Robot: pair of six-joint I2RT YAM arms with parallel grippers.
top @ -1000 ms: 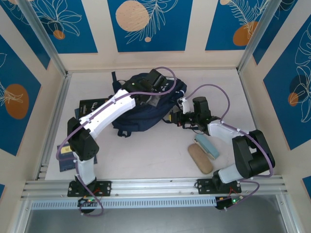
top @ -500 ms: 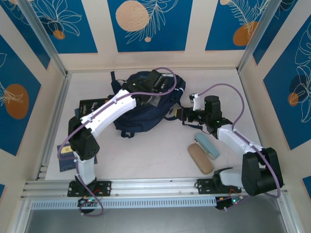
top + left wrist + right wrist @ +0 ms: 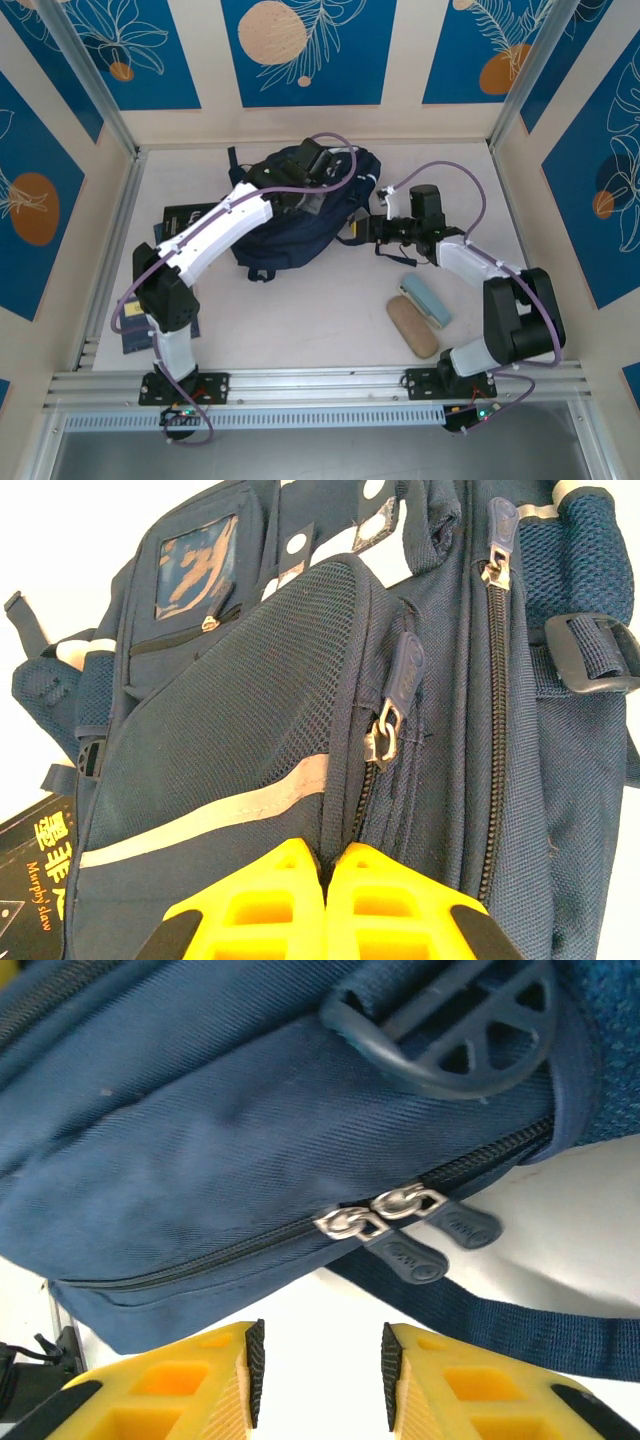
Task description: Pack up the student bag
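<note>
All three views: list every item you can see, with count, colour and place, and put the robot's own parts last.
student bag: one, navy blue with white stripes, lying at the far middle of the table
zipper pulls: two, navy on silver sliders, meeting on the bag's side in front of the right hand
book: one, black, at the left of the bag
booklet: one, dark blue, near left corner by the left arm's base
light-blue case: one, light blue, near right of the table
tan case: one, tan, beside the light-blue case on its near side
table: one, pale
left hand: one, yellow fingers, shut, at a seam of the bag
right hand: one, yellow fingers, open, just short of the zipper pulls
</note>
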